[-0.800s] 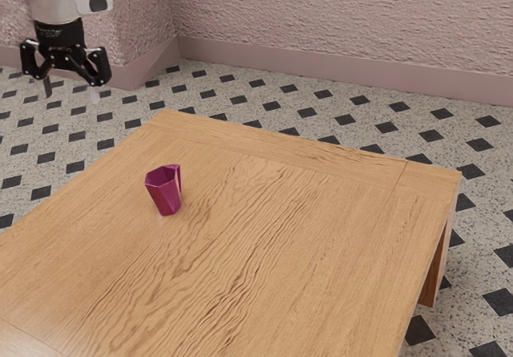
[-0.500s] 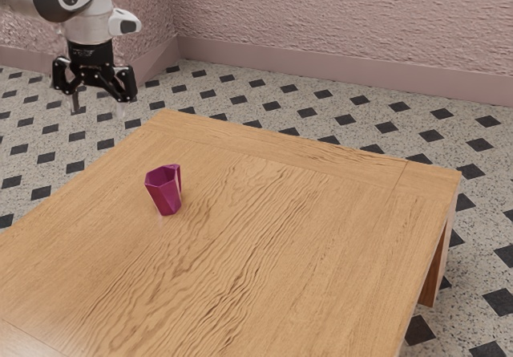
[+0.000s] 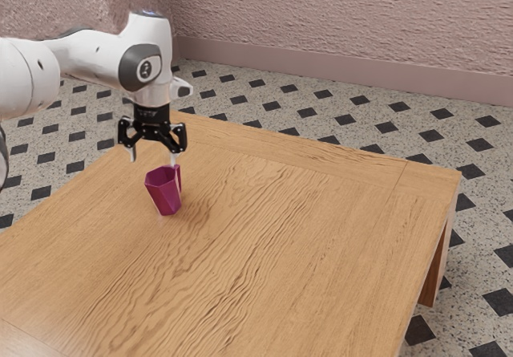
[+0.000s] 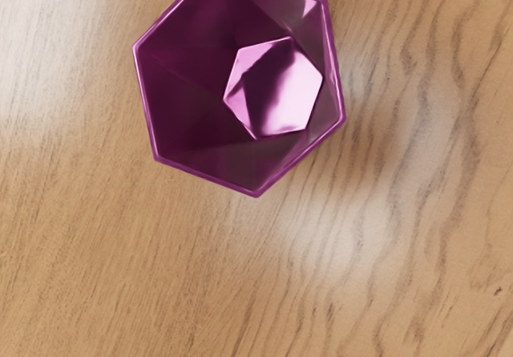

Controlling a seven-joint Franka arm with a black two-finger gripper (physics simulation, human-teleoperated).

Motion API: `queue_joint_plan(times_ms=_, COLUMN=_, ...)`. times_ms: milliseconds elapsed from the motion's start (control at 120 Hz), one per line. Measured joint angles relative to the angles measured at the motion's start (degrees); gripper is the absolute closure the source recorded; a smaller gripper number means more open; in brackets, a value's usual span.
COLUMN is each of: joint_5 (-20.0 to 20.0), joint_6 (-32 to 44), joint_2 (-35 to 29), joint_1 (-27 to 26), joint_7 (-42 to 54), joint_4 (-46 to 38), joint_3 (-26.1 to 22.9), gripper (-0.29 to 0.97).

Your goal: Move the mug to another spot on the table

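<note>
One magenta mug [image 3: 163,188] stands upright on the wooden surface [image 3: 304,245], nearer the edge at the exterior view's left, well apart from the other edges. One pincer [image 3: 153,158] hovers just above its rim, fingers spread wide, touching nothing. From the wrist view the mug's six-sided mouth [image 4: 240,84] faces up.

The mug [image 3: 163,190] stood upright on the table [image 3: 304,245] with bare wood on every side, the broadest stretch running from three to six o'clock in the exterior view. Straight above it hung the gripper [image 3: 152,156], fingers spread, and the arm [image 3: 72,56] crowded the air at ten o'clock.
</note>
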Motion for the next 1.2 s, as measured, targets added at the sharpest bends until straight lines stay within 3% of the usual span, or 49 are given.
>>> queue_joint_plan(times_ms=567, joint_5=0.19, joint_6=12.23, joint_2=9.35, joint_1=3.73, joint_7=15.69, joint_4=4.99, joint_3=-1.30, gripper=0.00)
queue_joint_plan(times_ms=1200, joint_5=-1.42, joint_6=15.93, joint_2=16.89, joint_1=6.84, joint_7=29.10, joint_4=12.08, joint_3=-2.88, gripper=0.00)
